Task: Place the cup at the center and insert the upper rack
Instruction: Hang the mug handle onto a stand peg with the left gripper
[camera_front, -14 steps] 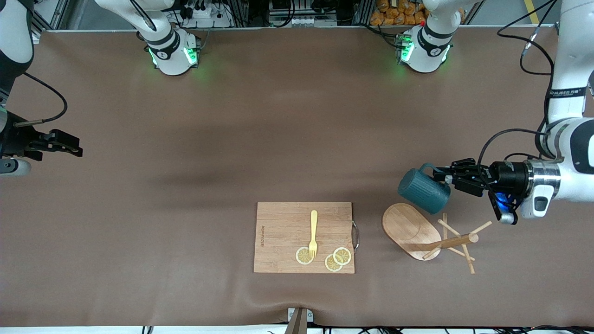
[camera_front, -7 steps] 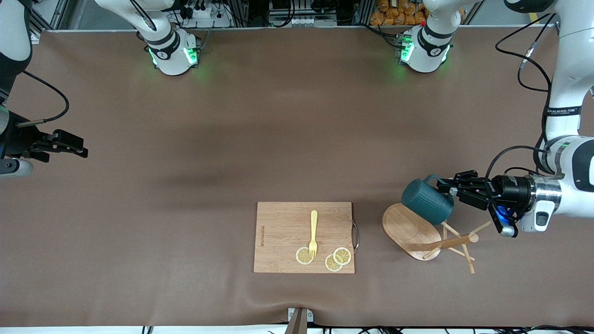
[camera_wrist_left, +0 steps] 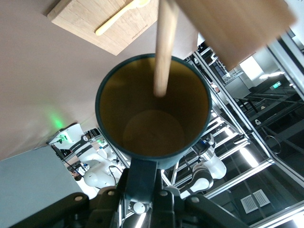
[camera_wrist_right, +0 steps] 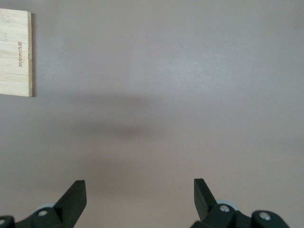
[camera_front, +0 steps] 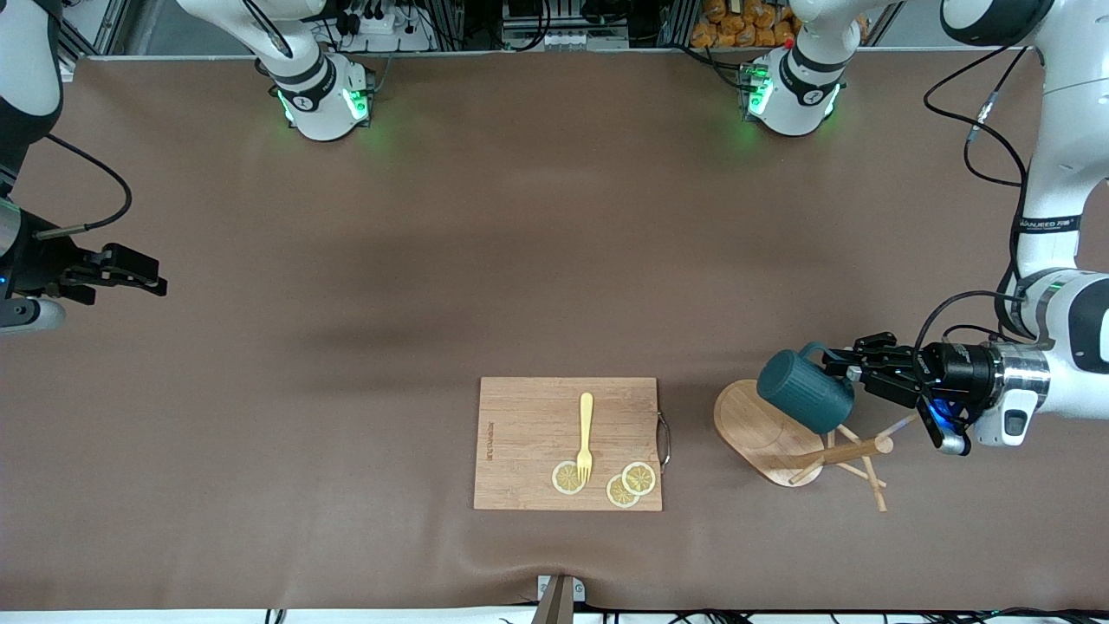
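**Cup held by its handle over the standing mug tree; right arm idle**

The left claw (camera_front: pixel 839 369) is clamped on the loop handle of the small dark teal-green ribbed cup (camera_front: pixel 805 391), carrying it on its side, mouth turned toward the wrist. A handle grip leaves the body free and keeps the fingers clear of the wall. The cup hangs over the light wooden mug tree (camera_front: pixel 801 442), which stands upright on the brown surface (camera_front: pixel 346 390), its oval base flat on it and its post pointing up. The left wrist view shows a peg crossing the cup's mouth (camera_wrist_left: pixel 153 107); whether it touches cannot be told.

The right claw (camera_front: pixel 134 269) waits with jaws spread wide above bare surface at the right arm's end.

Materials: the cup has a ribbed, matte outer wall and a smooth tan-yellow interior, round and deep. The tree is pale bare wood with a round post and thin angled pegs, likely light. At 9 o'clock from it lies a rectangular wooden cutting board (camera_front: pixel 528 433) with a metal handle, bearing a pale yellow fork (camera_front: pixel 586 438) and three lemon slices (camera_front: pixel 622 484).

Judgement: neither the cup's placement nor the rack is yet done.
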`<state>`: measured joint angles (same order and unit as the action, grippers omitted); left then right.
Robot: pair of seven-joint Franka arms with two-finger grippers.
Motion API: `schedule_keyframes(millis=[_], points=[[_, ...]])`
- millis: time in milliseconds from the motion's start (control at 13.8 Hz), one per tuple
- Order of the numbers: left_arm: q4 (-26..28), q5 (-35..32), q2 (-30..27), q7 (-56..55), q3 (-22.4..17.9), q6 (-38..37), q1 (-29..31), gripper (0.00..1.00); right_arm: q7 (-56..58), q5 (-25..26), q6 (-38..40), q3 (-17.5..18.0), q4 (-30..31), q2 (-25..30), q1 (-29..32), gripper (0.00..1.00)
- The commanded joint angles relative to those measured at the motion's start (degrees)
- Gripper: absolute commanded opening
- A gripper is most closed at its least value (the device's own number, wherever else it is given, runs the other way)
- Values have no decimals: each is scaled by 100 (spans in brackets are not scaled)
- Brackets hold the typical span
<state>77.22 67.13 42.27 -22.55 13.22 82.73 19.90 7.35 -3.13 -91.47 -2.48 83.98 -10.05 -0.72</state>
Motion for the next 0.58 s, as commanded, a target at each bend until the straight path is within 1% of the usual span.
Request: schedule_keyframes(millis=[0,218,364,509], points=[[-199,229,194,-21,84,-116,119,0,-190,-47,-11,-25,-13,3,-77,100],[-199,300,238,-4,84,-108,216,0,-190,-47,-20,-25,-13,3,-77,100],[-199,554,334,-12,40,-116,233,0,-190,-47,-20,-25,-4,3,-60,100],[-199,608,379,-4,40,-90,251,0,-190,-47,-11,-25,5,12,-42,100]])
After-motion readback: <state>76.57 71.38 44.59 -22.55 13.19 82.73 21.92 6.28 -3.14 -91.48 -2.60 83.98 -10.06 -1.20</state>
